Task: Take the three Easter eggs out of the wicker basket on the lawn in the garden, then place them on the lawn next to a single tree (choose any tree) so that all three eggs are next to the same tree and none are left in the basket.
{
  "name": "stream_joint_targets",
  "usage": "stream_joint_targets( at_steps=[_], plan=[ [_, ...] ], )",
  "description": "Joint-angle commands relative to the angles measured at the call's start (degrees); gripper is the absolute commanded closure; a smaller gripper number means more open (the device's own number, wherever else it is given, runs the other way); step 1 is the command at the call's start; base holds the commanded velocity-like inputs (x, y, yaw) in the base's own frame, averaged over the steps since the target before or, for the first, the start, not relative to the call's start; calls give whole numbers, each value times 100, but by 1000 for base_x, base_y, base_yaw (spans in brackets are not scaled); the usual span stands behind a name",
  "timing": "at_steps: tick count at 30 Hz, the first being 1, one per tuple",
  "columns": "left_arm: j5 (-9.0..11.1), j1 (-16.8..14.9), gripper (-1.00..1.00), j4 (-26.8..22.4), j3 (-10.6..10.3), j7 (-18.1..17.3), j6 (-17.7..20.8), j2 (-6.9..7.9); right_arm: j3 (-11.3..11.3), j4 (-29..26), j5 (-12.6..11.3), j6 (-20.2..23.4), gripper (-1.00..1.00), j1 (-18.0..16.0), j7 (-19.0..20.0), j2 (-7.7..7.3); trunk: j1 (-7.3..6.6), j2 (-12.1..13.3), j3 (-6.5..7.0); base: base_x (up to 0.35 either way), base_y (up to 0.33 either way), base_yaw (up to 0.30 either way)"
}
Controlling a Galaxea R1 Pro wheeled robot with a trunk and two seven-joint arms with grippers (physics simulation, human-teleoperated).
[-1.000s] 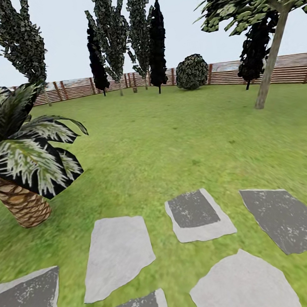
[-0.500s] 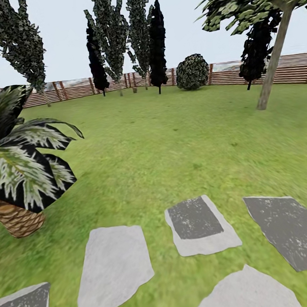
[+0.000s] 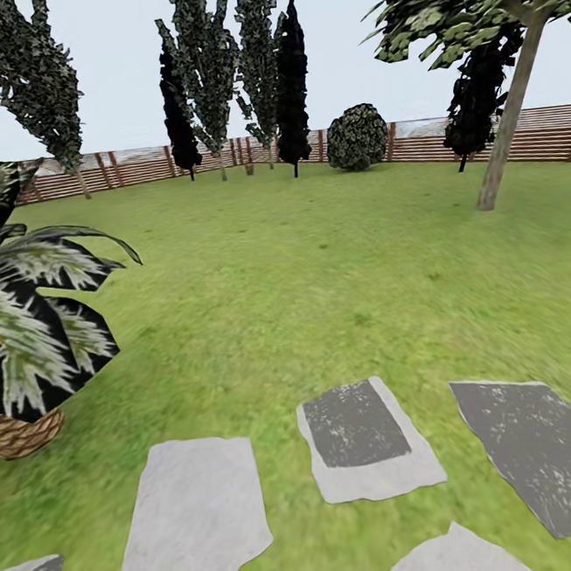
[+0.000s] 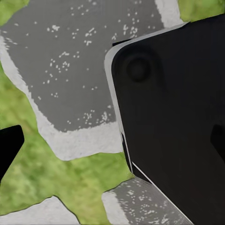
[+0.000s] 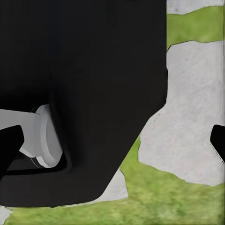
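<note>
Robot is travelling over the lawn and paving stones, looking for the basket. Fingers' state can't be told; paving lies beyond both pairs. Next: find the basket.

The head view held six flat grey paving stones in green grass, one round dark bush, one brown-trunked palm and one pale-trunked leaning tree.
</note>
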Motion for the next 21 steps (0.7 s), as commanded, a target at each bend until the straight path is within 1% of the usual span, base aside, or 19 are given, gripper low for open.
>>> stream_joint_targets(
  at_steps=[1,21],
  plan=[
    [-21,0,-100,-1,-30,20,-19,3,-38,12,-24,-37,-100,-3,-2,1,4,-3,-4,292,-120,0],
    [-20,0,-100,-1,-30,29,-19,7,-41,11,-24,-37,-100,-3,-2,1,4,-3,-4,304,-82,0]
  ],
)
